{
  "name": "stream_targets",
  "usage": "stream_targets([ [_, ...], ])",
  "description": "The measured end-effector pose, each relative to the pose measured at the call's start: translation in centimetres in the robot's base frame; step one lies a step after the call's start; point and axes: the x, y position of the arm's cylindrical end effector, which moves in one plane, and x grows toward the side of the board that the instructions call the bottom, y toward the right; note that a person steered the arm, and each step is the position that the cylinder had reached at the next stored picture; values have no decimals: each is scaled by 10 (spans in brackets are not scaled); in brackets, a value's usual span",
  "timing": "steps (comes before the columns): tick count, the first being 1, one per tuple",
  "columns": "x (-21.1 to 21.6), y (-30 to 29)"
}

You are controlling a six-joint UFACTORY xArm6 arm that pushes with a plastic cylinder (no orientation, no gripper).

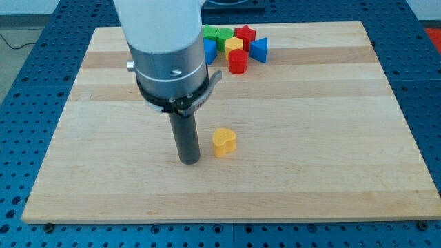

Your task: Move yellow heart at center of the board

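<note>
The yellow heart lies on the wooden board, a little below the board's middle. My tip rests on the board just left of the heart, slightly lower in the view, with a small gap between them. The dark rod rises from the tip into the arm's white and grey body, which fills the view's top left centre.
A cluster of blocks sits at the view's top centre: a red cylinder, a yellow block, a red star, a blue triangle, green blocks and a blue block partly hidden by the arm.
</note>
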Motion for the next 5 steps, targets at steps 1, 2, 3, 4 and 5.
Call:
stream_targets([
  [1, 10, 1],
  [2, 6, 23],
  [3, -31, 47],
  [4, -82, 49],
  [5, -82, 40],
])
